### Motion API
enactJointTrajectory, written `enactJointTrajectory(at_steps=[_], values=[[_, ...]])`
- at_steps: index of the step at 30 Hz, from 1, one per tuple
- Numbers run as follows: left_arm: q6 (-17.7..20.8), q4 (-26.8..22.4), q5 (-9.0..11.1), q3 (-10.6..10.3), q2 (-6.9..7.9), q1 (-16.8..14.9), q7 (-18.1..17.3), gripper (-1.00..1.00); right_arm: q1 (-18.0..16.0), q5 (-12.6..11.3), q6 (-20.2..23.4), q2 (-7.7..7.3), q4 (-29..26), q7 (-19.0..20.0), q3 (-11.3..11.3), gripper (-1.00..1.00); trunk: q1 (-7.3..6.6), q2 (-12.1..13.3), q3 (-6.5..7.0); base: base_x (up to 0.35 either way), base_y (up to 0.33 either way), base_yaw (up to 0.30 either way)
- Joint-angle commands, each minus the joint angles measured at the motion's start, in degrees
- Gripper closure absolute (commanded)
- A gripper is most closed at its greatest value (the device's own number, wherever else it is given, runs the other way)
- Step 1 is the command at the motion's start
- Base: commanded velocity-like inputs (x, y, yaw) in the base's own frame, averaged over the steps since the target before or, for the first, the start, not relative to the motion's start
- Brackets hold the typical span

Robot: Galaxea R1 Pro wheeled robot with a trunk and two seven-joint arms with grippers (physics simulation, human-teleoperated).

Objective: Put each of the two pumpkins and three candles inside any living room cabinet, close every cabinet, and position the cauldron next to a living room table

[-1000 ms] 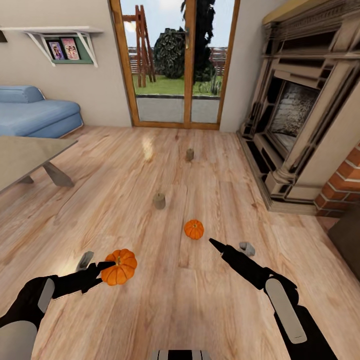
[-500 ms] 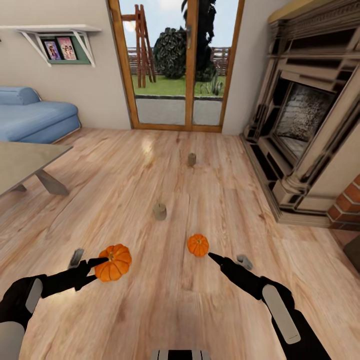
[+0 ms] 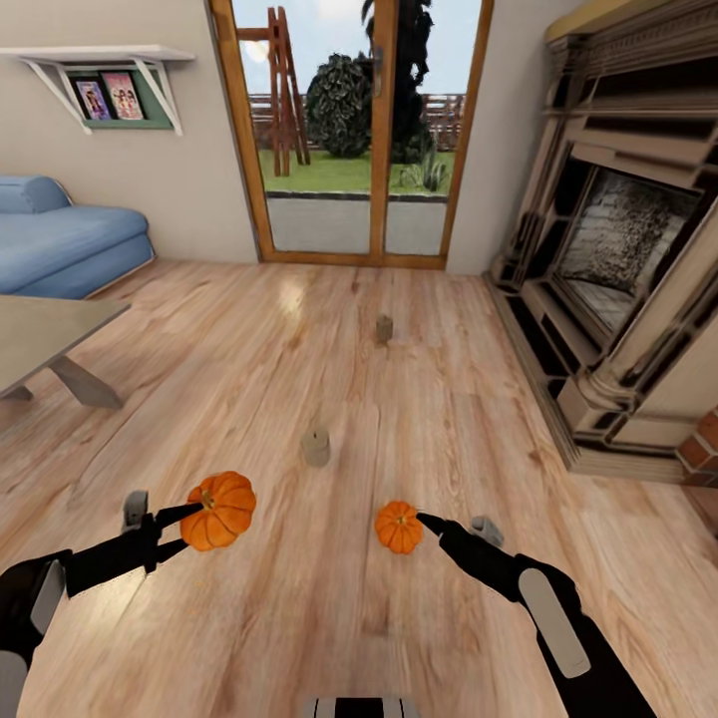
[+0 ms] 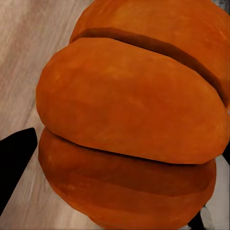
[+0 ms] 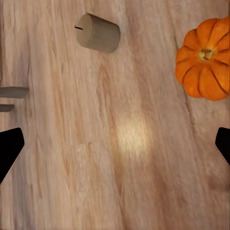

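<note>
From the head camera I have my left gripper (image 3: 191, 527) clamped on the larger pumpkin (image 3: 219, 510), its two dark fingertips pinching the fruit's near side and carrying it clear of the wooden floor (image 3: 299, 618). In the left wrist camera that pumpkin's ribbed orange skin crowds the lens, with one black finger (image 4: 14, 160) at its edge. My right gripper (image 3: 431, 523) sits low over the floor with its tip just beside the smaller pumpkin (image 3: 399, 527), which rests on the boards; in the right wrist camera the fingers are spread wide, one at each edge, nothing between them but bare planks, so I read that gripper as open. That same camera shows the small pumpkin off to one side, stem up, and a stubby candle (image 5: 98, 32) lying apart from it. Ahead of me on the floor that nearer candle (image 3: 315, 447) stands between the two pumpkins and farther off, and a second candle (image 3: 384, 327) stands well beyond it toward the glass door (image 3: 344, 130). A small grey shape at my right gripper is part of the gripper itself, not a third candle. The fireplace (image 3: 618, 249) lines the right wall, a blue sofa (image 3: 60, 234) sits at far left, and a table (image 3: 40, 329) corner shows at the left edge.
</note>
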Motion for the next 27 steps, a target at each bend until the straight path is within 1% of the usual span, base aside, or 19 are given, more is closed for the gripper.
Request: enactJointTrajectory(at_steps=[1,5,9,11,13,14,15,16,17,18,20,27], values=[[0.21,-0.02,0.41,0.03,0.02,0.11,-0.14,1.0,-0.37,0.0,-0.02,0.0,0.86,-0.03,0.0,-1.0,0.0,0.0,0.0,0.325,0.0,0.0],[0.22,-0.02,0.42,0.05,0.05,0.28,-0.45,1.0,-1.19,0.09,-0.03,-0.12,2.66,-0.1,0.0,-1.0,0.0,0.0,0.0,0.26,-0.005,0.0],[0.22,-0.02,0.45,0.03,0.0,0.37,-0.58,1.0,-1.45,0.09,0.08,-0.34,3.33,-0.28,0.0,-1.0,0.0,0.0,0.0,0.06,-0.004,0.0],[0.22,-0.02,0.48,0.02,-0.01,0.4,-1.28,1.0,-1.48,0.06,0.1,-0.39,3.42,-0.45,0.0,-1.0,0.0,0.0,0.0,0.016,-0.001,0.0],[0.16,-0.02,0.45,0.02,-0.02,0.4,-3.28,1.0,-1.5,0.04,0.11,-0.42,3.5,-0.83,-0.04,-1.0,0.0,0.0,0.0,0.006,0.0,0.0],[0.15,-0.06,0.38,-0.1,-0.02,0.32,-4.96,1.0,-1.54,0.03,0.06,-0.43,3.78,-1.17,-0.06,-1.0,0.02,-0.01,-0.22,0.003,0.0,0.0],[0.14,-0.08,0.33,-0.5,-0.02,0.29,-5.87,1.0,-1.71,0.03,-0.03,-0.45,4.24,-1.41,-0.07,-1.0,0.05,-0.03,-0.44,0.002,0.0,0.0],[0.14,-0.09,0.3,-1.36,0.01,0.27,-6.52,1.0,-2.09,0.03,-0.13,-0.48,5.2,-1.56,-0.08,-1.0,0.07,-0.04,-0.66,0.001,0.0,0.0],[0.13,-0.09,0.29,-1.86,0.02,0.26,-6.74,1.0,-2.31,0.03,-0.17,-0.49,5.75,-1.61,-0.08,-1.0,0.1,-0.05,-0.88,0.0,0.0,0.0],[0.13,-0.1,0.27,-3.06,0.04,0.25,-7.19,1.0,-2.89,0.0,-0.33,-0.51,7.26,-1.72,-0.08,-1.0,0.13,-0.07,-1.1,0.0,0.0,0.0],[0.13,-0.11,0.25,-3.89,0.05,0.24,-7.52,1.0,-3.27,-0.01,-0.53,-0.47,8.33,-1.78,-0.06,-1.0,0.18,-0.09,-1.55,0.0,0.0,0.0],[0.13,-0.11,0.31,-4.42,0.06,0.24,-7.74,1.0,-3.52,0.04,-0.7,-0.44,9.02,-1.62,0.0,-1.0,0.36,-0.19,-3.1,0.0,0.0,0.0]])
